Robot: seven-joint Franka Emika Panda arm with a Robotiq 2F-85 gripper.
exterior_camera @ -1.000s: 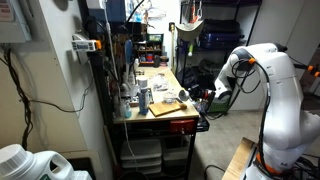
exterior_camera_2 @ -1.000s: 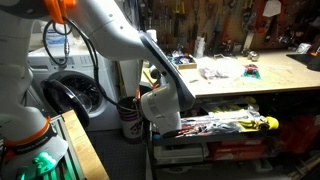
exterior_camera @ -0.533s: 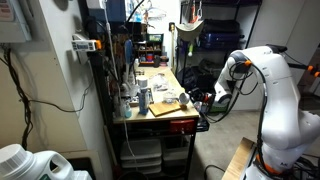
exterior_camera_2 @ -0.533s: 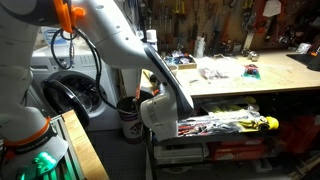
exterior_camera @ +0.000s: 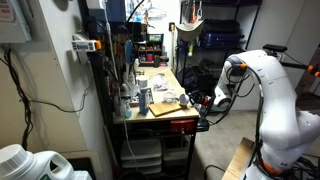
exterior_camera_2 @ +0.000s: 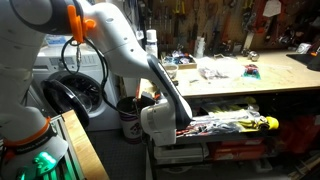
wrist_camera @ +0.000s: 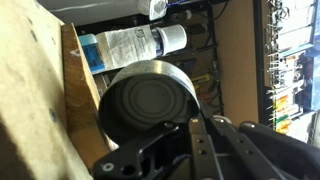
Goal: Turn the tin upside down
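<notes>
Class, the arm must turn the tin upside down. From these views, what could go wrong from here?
1. In the wrist view the tin fills the space by the gripper, and both fingers are closed on its rim; it might slip while turning.
2. In an exterior view the arm works at the workbench edge; a dropped tin could fall to the floor.

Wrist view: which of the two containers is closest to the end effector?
The low round metal tin, its dark face toward the camera, by the end effector. The labelled bottle with a white cap lies farther off.
</notes>
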